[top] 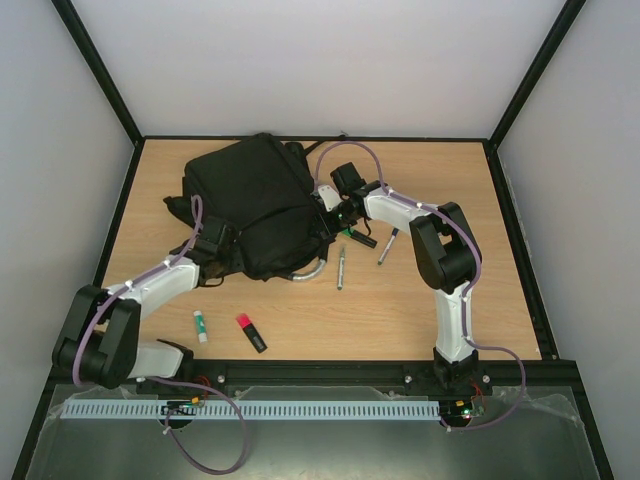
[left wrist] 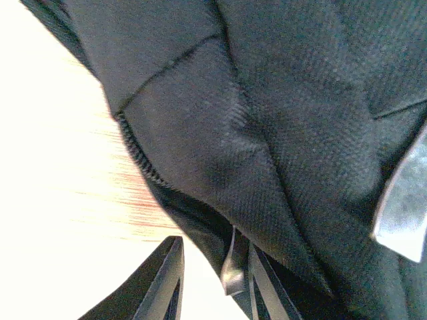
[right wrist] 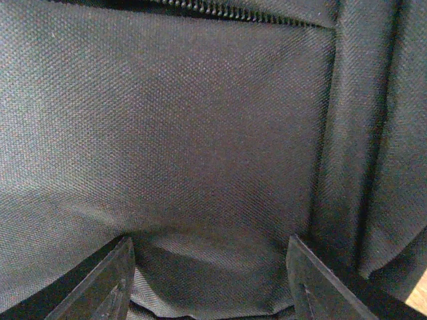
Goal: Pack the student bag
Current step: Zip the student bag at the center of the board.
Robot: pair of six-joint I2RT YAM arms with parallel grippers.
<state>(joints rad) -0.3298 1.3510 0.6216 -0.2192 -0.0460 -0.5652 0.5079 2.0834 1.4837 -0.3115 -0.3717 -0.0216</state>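
Left pincer of mine is unclenched around the bag hem, grey tab between the fingers. Bag sits upper middle of the top view, a bit left. My right pincer, spread wide too, noses its right side.

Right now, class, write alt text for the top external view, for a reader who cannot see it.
A black backpack lies on a wooden table, with the left gripper and right gripper at its sides. Pens, a glue stick and a highlighter lie nearby.

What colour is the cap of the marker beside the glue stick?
Pinkish red cap, clearest in top view.
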